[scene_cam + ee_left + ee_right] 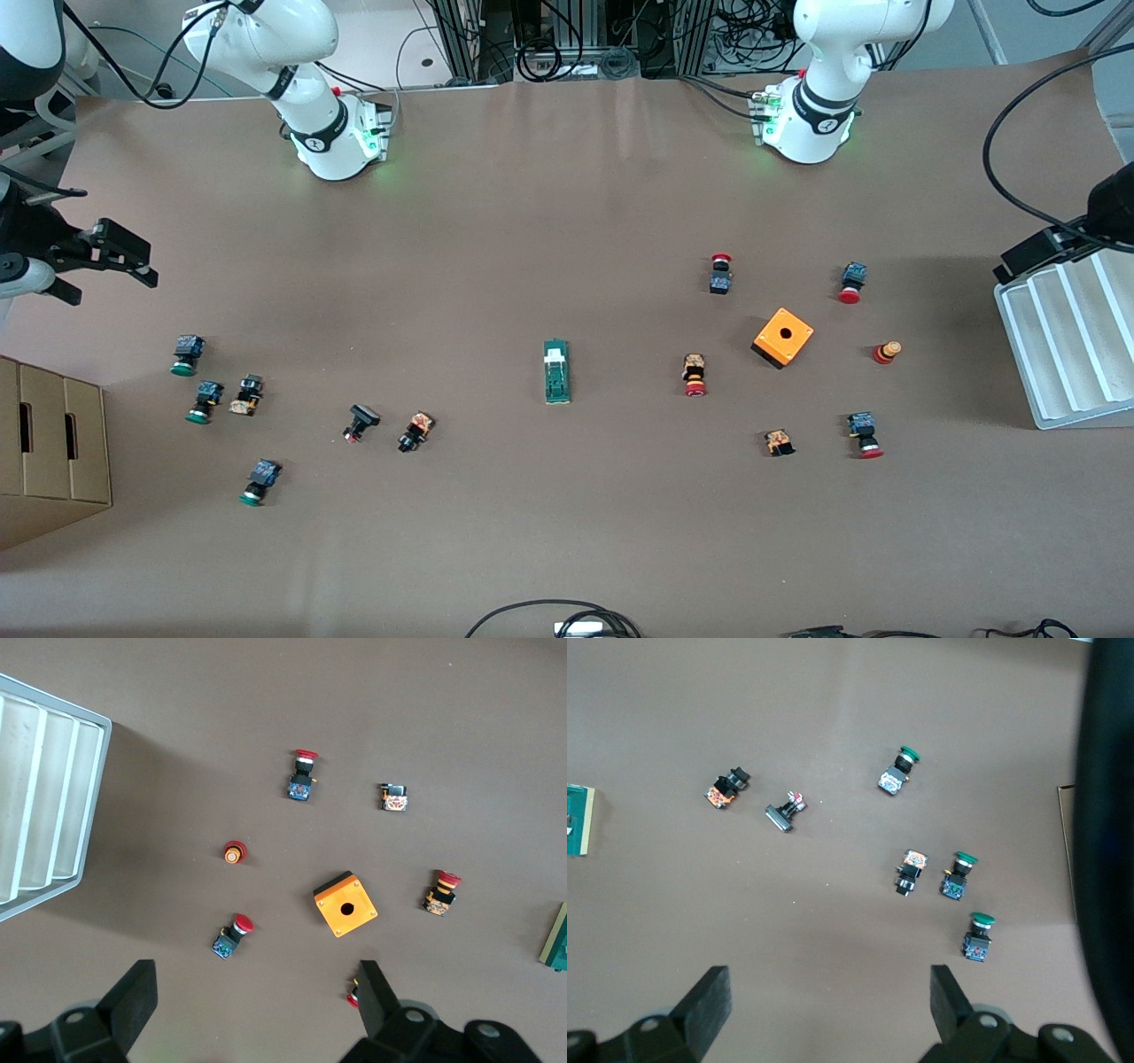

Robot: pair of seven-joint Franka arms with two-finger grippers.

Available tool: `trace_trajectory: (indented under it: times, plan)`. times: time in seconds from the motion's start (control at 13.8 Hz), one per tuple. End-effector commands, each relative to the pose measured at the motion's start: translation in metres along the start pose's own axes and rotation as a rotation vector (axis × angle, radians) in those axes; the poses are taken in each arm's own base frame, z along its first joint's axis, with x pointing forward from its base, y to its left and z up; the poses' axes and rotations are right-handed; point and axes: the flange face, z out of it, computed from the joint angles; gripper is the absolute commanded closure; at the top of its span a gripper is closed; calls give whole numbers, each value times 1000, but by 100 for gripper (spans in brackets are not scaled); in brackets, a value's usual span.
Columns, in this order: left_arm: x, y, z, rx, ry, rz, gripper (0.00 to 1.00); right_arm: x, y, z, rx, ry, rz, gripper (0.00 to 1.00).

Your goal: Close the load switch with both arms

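The load switch (556, 370), a slim green bar with a small white block, lies flat mid-table; only its end shows in the left wrist view (556, 939) and the right wrist view (578, 819). My right gripper (133, 257) hangs open over the right arm's end of the table, above the green-capped push buttons (957, 875), nothing between its fingers (709, 1001). My left gripper (1045, 248) hangs open over the left arm's end, beside the white tray (1063, 346), its fingers (376, 997) empty. Both grippers (257, 1001) (828, 997) are well apart from the switch.
An orange box with a hole (783, 337) and several red-capped buttons (695, 375) lie toward the left arm's end. Green-capped and black buttons (252, 483) lie toward the right arm's end, near a cardboard box (53, 443). The ribbed white tray (44, 797) sits at the table's edge.
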Motion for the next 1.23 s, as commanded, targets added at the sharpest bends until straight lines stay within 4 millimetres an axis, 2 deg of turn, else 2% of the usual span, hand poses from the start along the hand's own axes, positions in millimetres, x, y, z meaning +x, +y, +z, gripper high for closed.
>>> trace_trajectory:
  times: [0.0, 0.22, 0.29, 0.44, 0.65, 0.8, 1.16]
  plan:
    - [-1, 12, -2, -8, 4, 27, 0, -1, 0, -3, -12, -8, -12, 0]
    - [-10, 41, -2, -5, -2, 90, 0, -1, 2, -2, -12, -10, -8, 0]
    - [-17, 59, -5, -4, 5, 123, 0, -1, 2, -2, -12, -10, -8, 0]
    - [-29, 85, -20, -10, 37, 176, 0, -1, 2, -2, -12, -10, -8, 0]
    - [-56, 126, -34, -17, 60, 262, 0, -1, 2, -2, -12, -10, -8, 0]
    - [-81, 161, -38, -12, 71, 310, 0, -1, 2, -2, -12, -10, -8, 0]
    - [-124, 208, -52, -35, 114, 329, 0, -1, 2, -2, -12, -10, -8, 0]
